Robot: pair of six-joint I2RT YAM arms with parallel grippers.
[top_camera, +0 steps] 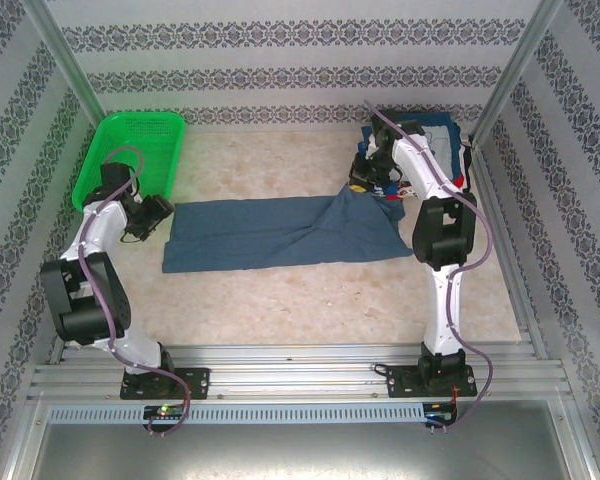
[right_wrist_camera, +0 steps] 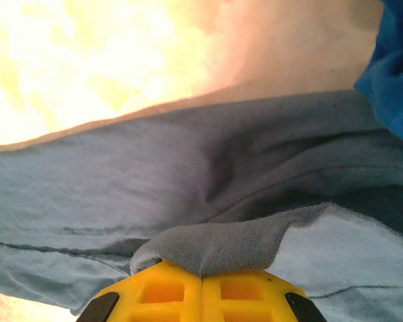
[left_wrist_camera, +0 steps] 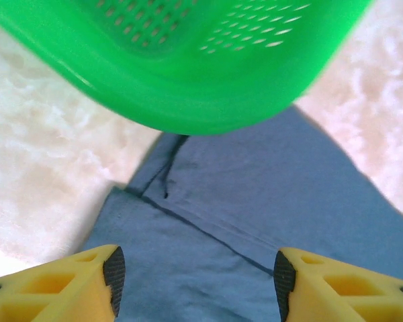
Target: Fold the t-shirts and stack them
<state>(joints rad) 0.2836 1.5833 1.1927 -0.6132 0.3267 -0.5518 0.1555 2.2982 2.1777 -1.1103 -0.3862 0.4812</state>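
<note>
Slate-blue t-shirt (top_camera: pixel 270 233) lies spread across the tabletop (top_camera: pixel 280 300). You will find the left claw (left_wrist_camera: pixel 199 278) open over its left end; the right claw (right_wrist_camera: pixel 201 280) pinches a fold of it.

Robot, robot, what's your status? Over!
Left gripper open over slate-blue shirt. Right gripper shut on its edge. Green basket close by left.

You have one slate-blue t-shirt (top_camera: pixel 280 232), one green mesh basket (top_camera: pixel 130 150) and one heap of navy printed t-shirts (top_camera: pixel 448 140); how many are in the heap can't be counted. Two arms: left arm (top_camera: pixel 90 270), right arm (top_camera: pixel 440 230).
</note>
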